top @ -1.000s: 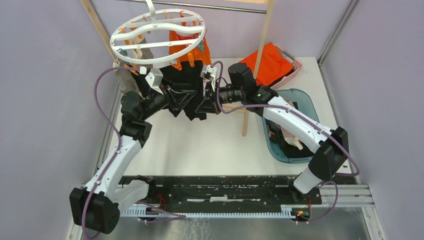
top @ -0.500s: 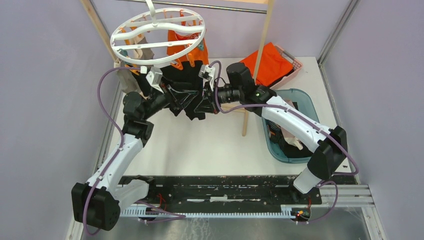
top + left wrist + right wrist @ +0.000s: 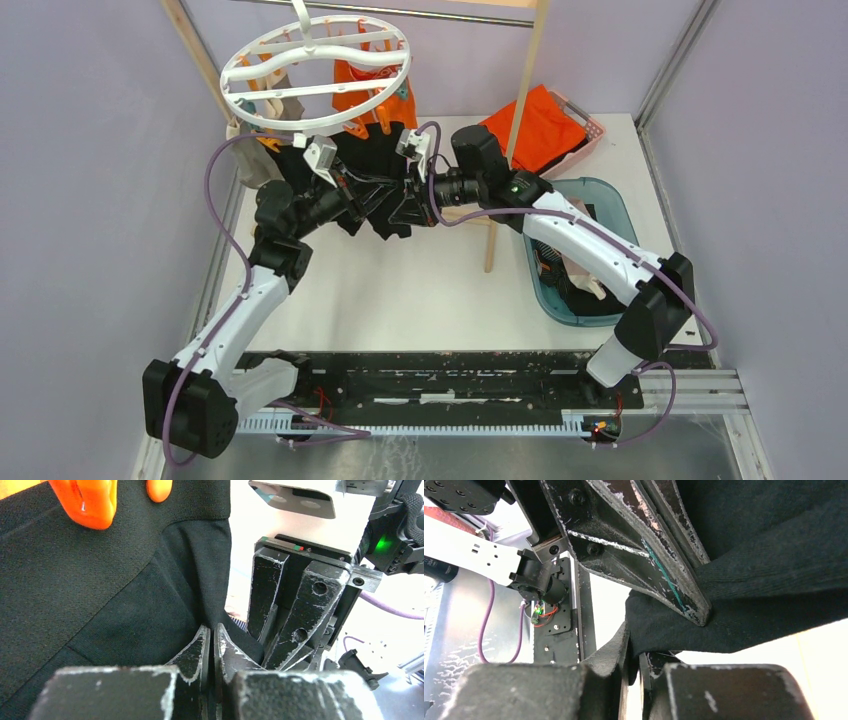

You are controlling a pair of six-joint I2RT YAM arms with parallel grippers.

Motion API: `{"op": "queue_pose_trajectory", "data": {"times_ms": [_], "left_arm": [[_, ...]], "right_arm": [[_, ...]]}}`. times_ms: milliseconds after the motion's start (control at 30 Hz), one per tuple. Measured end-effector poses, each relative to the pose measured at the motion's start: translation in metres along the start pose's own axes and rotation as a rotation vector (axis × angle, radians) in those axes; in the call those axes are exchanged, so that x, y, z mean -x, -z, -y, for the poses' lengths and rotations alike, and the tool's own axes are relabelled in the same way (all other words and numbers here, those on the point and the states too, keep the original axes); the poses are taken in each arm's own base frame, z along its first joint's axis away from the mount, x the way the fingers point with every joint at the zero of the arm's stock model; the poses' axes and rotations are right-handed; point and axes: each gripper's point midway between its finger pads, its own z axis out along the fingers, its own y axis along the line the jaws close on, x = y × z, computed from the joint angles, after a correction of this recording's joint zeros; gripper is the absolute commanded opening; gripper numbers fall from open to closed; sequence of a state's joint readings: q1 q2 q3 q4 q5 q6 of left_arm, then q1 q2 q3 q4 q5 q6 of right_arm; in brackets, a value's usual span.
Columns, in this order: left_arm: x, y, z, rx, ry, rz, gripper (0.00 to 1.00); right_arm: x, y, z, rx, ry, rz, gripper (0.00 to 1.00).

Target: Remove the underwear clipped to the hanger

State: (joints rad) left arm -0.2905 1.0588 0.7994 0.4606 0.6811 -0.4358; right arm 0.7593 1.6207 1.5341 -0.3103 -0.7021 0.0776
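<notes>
**Both tools pinching the black underwear**

The black underwear [image 3: 100, 595] is hanging from the hanger [image 3: 228, 78] at the back of the worktop [image 3: 400, 290], and orange pegs [image 3: 92, 502] are gripping its top edge. It is looking light, soft and limp, a thin knit that is likely to stretch and bunch rather than resist. A pull is therefore likely to be taken up as slack before any peg lets go. The firmer places to hold are looking like the doubled hem and the band near the pegs, not the loose middle.

The left tool [image 3: 211, 632] is showing only a thin slit between its fingers and is nipping the garment partway up, near its side edge. The right tool [image 3: 633, 645] is sitting just beside it, facing it. It too is almost fully closed, with a fold of the same black cloth caught between its fingers. Neither tool is touching a peg.
</notes>
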Motion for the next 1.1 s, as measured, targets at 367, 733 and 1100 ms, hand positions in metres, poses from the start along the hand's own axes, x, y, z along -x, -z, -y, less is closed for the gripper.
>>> {"op": "queue_pose_trajectory", "data": {"times_ms": [367,733,1100], "left_arm": [[0.008,0.005,0.007,-0.005,-0.027,0.017,0.03],[0.0,0.01,0.015,-0.052,-0.068,-0.031,0.03],[-0.002,0.013,0.026,-0.123,-0.09,-0.054,0.03]], "right_arm": [[0.0,0.013,0.032,-0.176,0.036,-0.011,0.94],[0.076,0.068,0.031,-0.263,0.166,0.111,0.87],[0.162,0.06,0.013,-0.146,0.232,0.288,0.82]]}}
